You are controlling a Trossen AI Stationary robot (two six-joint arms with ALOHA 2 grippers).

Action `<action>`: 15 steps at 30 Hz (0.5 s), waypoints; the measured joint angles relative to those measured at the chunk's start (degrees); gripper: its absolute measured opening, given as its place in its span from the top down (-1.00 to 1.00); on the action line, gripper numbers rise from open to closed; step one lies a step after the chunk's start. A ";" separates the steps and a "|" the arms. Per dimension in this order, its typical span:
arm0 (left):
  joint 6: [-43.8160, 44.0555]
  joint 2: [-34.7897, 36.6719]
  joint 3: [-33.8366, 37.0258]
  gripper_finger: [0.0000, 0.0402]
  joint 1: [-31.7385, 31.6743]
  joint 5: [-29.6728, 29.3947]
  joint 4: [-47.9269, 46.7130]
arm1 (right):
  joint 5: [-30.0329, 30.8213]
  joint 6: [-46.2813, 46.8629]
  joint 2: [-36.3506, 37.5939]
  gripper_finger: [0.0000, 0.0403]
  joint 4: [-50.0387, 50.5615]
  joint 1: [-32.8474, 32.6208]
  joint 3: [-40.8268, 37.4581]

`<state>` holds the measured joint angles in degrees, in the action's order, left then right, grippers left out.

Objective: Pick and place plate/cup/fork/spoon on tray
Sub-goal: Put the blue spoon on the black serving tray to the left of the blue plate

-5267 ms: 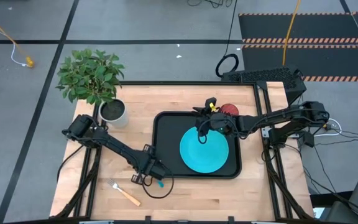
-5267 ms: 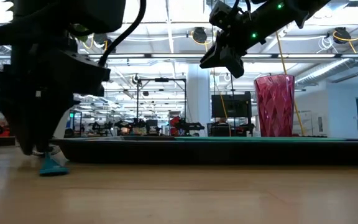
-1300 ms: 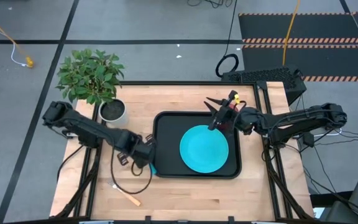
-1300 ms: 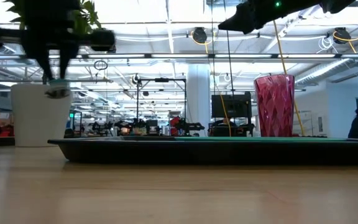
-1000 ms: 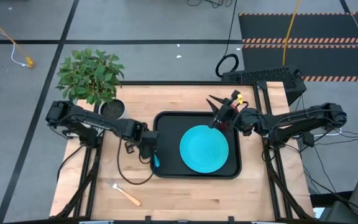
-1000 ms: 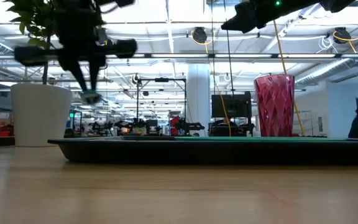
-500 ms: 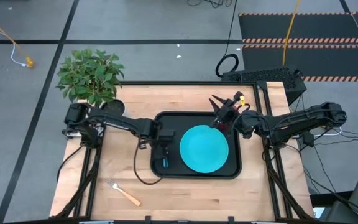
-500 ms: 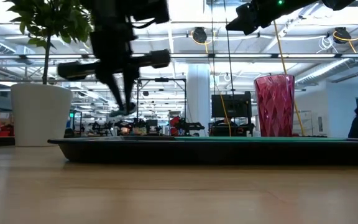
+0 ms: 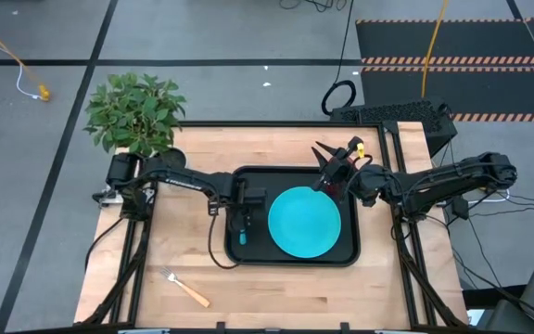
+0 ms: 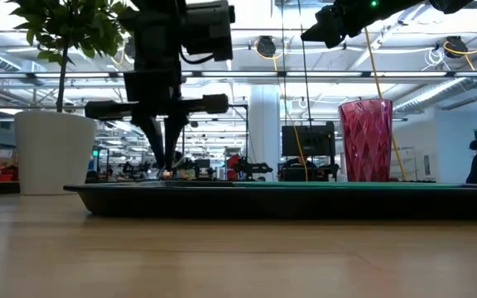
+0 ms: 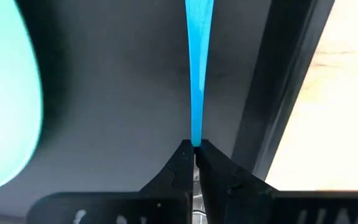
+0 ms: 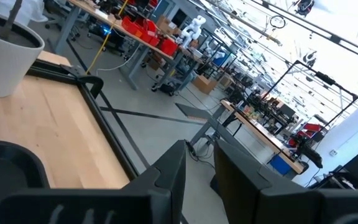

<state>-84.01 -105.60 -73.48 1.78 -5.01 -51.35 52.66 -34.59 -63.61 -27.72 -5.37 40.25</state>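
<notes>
The black tray [image 9: 350, 252] lies mid-table with the turquoise plate [image 9: 304, 222] on it. My left gripper [image 9: 242, 221] stands over the tray's left part, pointing down, shut on the blue-handled spoon [image 9: 243, 237]; in the low view its fingertips [image 10: 166, 170] reach down to rim height. The red cup [image 10: 365, 141] stands upright at the tray's far right; my right gripper [image 9: 324, 160] hovers above it, open and empty. The yellow-handled fork [image 9: 185, 289] lies on the table near the front left. My left gripper pinches the spoon between its two fingers at the narrow end of the blue handle [image 11: 196, 138]. The fingers come from above, pointing down. The handle runs away from the fingertips toward the table's near edge, low over the tray floor; whether it touches the floor I cannot tell.
A green plant [image 9: 135, 113] in a white pot [image 10: 54, 153] stands at the table's far left corner. Bare wood lies in front of the tray and left of it, around the fork. The tray's raised rim [image 11: 278, 93] runs close beside the spoon.
My left gripper has carried the spoon from the tray's left rim toward the right, over the tray's left part, and has come down until its fingertips are at rim height. It first closed on the spoon.
</notes>
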 joint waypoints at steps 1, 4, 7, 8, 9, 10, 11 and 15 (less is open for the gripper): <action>-0.16 0.00 0.20 0.97 -0.14 0.43 0.15 | 0.00 -0.19 0.00 0.62 -0.14 0.00 0.00; -1.60 0.02 1.24 0.95 -0.26 1.06 2.23 | 0.00 -0.22 0.00 0.62 -0.34 0.00 0.00; -2.45 -0.63 2.15 0.95 -0.15 1.73 3.03 | 0.00 -0.29 0.00 0.62 -0.35 0.00 0.00; -2.44 -1.10 2.15 0.96 -0.13 1.79 3.29 | -0.01 -0.34 0.00 0.62 -0.35 0.00 0.00; -2.40 -1.50 2.15 0.96 -0.15 1.78 3.18 | 0.00 -0.34 0.00 0.62 -0.36 0.00 0.00; -2.32 -1.95 2.19 0.96 -0.15 1.78 2.85 | -0.02 -0.34 0.00 0.62 -0.40 0.00 0.00; -2.43 -2.34 2.19 0.96 -0.15 1.78 2.81 | -0.02 -0.34 0.00 0.62 -0.44 0.00 0.00; -2.94 -3.26 2.19 0.90 -0.15 1.78 3.19 | -0.02 -0.35 0.00 0.62 -0.68 0.00 0.04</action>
<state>-86.95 -108.87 -71.29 1.63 -3.22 -48.16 52.64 -34.95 -63.61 -28.40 -5.37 40.29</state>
